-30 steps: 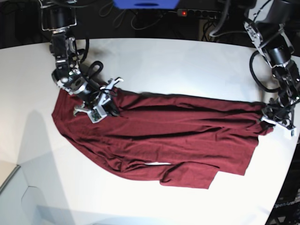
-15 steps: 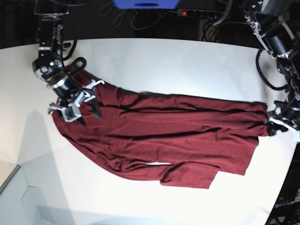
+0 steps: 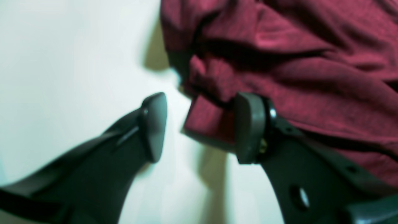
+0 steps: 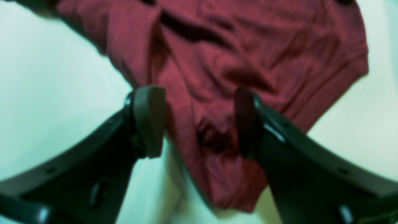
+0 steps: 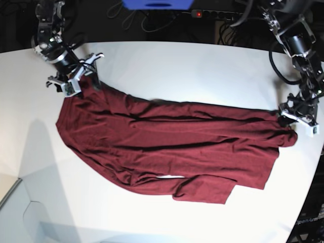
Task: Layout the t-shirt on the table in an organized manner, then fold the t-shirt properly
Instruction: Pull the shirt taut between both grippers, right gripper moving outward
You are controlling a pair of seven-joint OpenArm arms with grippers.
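Left gripper (image 3: 199, 127) had its jaws apart, nothing clamped; a hem corner of the t-shirt (image 3: 279, 62) lay loose in the gap, against the inner face of one pad. Right gripper (image 4: 199, 121) stood spread wide above a bunched sleeve-like flap, cloth visible between the pads but not pinched as far as the blurry wrist view showed. In the base view the right gripper (image 5: 76, 76) sat at the shirt's upper corner on that view's left, the left gripper (image 5: 298, 117) at the far end on that view's right.

The t-shirt (image 5: 172, 147) lay stretched long across the table (image 5: 182, 66), creased lengthwise, with a folded-under flap along the near edge and a lump by the left gripper. Layout looked unfinished, folding not started.

Risks, as judgement:
- Corner touching the left pad could snag and drag if the arm lifted, pulling the stretched end back into a bunch.
- A regrasp on the right side could catch two layers of the bunched flap, so a fold stays hidden.
- Shirt end by the left gripper was near the table edge; a pull that way could slide it off.
- Folding over the existing ridges would lock the wrinkles in.
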